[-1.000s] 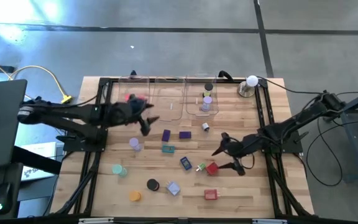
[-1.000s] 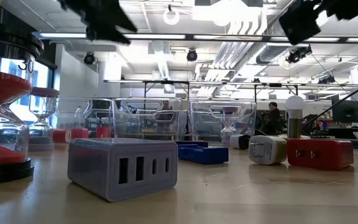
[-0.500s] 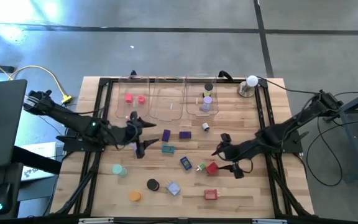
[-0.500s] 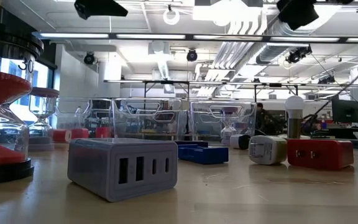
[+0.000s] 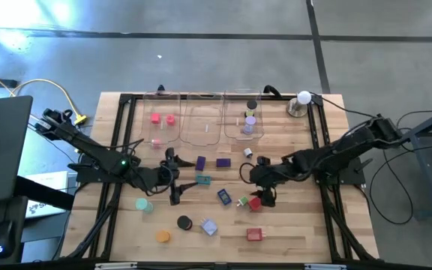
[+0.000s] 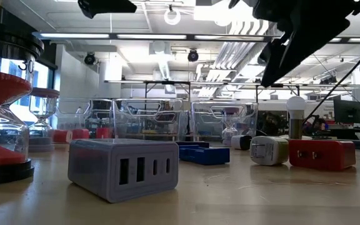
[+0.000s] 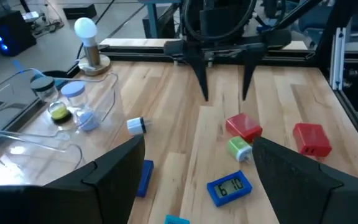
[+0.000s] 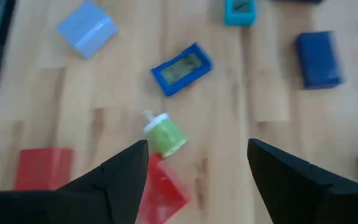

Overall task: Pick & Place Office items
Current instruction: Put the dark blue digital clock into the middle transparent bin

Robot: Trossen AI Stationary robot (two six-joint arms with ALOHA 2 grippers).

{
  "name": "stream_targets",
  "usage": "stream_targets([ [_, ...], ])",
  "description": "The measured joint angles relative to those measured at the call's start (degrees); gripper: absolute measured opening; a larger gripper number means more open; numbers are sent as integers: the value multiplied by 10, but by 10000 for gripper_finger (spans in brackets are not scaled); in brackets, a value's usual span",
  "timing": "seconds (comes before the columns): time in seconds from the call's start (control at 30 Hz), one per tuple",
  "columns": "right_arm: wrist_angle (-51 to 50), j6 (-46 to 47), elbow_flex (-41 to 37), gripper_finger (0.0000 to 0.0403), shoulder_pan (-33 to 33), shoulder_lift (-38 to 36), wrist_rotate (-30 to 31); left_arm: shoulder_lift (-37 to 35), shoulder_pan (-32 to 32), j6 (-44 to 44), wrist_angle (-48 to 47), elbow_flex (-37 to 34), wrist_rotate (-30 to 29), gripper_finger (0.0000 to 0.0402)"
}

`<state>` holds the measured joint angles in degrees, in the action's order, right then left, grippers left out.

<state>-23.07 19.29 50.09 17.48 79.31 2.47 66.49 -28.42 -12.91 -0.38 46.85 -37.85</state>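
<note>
- The wooden table (image 5: 306,232) carries a scatter of small office items, with three clear trays (image 5: 205,120) in a row at its 12 o'clock edge.
- A white ball lamp (image 5: 303,97) on a metal base stands at the table's 1 o'clock corner, just beside the right-hand tray.
- The left tray holds two pink pieces (image 5: 162,118); the right tray holds a black disc (image 5: 251,105) and some pale pieces.
- In the middle lie a purple block (image 5: 200,163), a dark blue block (image 5: 223,162), a teal block (image 5: 203,179) and a blue clock (image 5: 224,196).
- Towards 6 o'clock sit a black puck (image 5: 184,222), an orange disc (image 5: 162,236), a pale blue block (image 5: 208,227) and a red plug block (image 5: 254,235); a teal disc (image 5: 142,204) lies at 8 o'clock.
- The right gripper (image 5: 255,182) hangs with fingers spread and nothing between them, over a red block (image 8: 163,193) and a green cylinder (image 8: 165,136), which touch each other; the blue clock lies near them towards 9 o'clock.
- The right arm reaches in low from the table's 3 o'clock side, stretched towards the centre.
- The left gripper (image 5: 174,177) is likewise spread wide and empty, just to the 9 o'clock side of the purple and teal blocks.
- The left arm comes in from 9 o'clock, its gripper facing the right one across the table.
</note>
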Motion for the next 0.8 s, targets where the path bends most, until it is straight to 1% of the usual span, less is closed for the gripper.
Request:
stream_targets([
  [0.1,15,6,0,262,-3,10,-26,0,0,-9,-5,0,0,291],
  [0.2,34,14,0,262,4,18,-27,0,0,-9,-6,0,0,291],
  [0.33,72,-14,0,262,13,36,-4,0,3,-9,-7,0,0,291],
  [0.43,146,-20,0,262,5,49,32,0,6,-9,-7,0,0,291],
  [0.53,198,-59,6,262,-15,60,31,0,6,-9,-7,0,0,291],
  [0.63,184,-117,12,262,-33,70,29,0,6,-9,-7,0,0,291],
  [0.7,187,-131,22,262,-50,84,24,0,5,-10,-7,0,0,291],
  [0.8,162,-136,33,262,-73,110,21,0,4,-18,-8,0,1,291],
])
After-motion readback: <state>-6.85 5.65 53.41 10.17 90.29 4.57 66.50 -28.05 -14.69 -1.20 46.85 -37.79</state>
